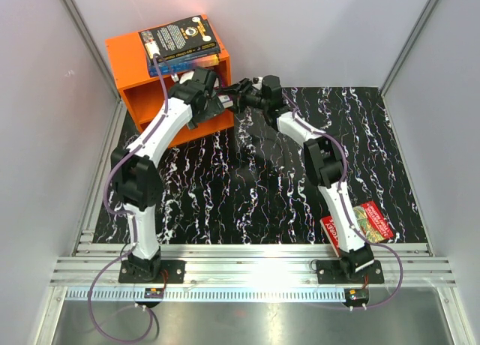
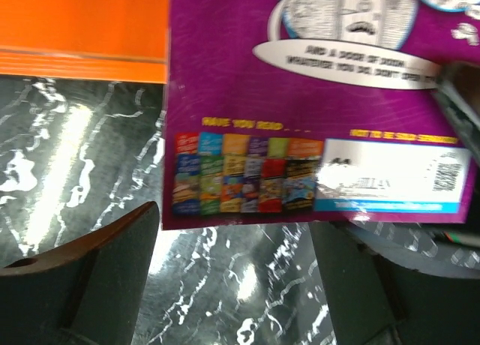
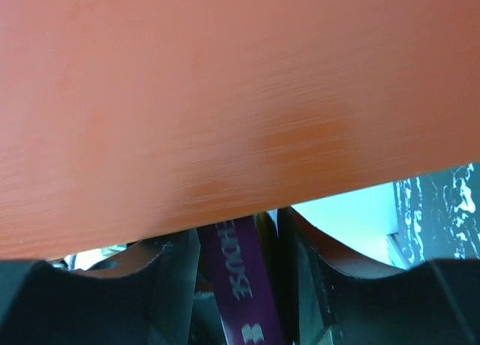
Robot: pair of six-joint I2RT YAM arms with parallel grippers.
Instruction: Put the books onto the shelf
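There are two pincers, the left pincer (image 2: 236,244) and the right pincer (image 3: 238,255), one orange shelf (image 1: 126,52), and four books: a black book (image 1: 180,36) and a blue book (image 1: 187,64) stacked just past both pincers, a purple book (image 2: 300,97) between the right pincer's fingers, and a red book (image 1: 373,221) far behind them.

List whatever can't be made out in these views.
- Shelf interior: top view, the left arm covers the opening's right part.
- Red book: top view, the right arm crosses it.
- Purple book: left wrist view, cover cut off by the top edge.
- Right end effector: right wrist view, spine between the jaws, contact too dark to judge.
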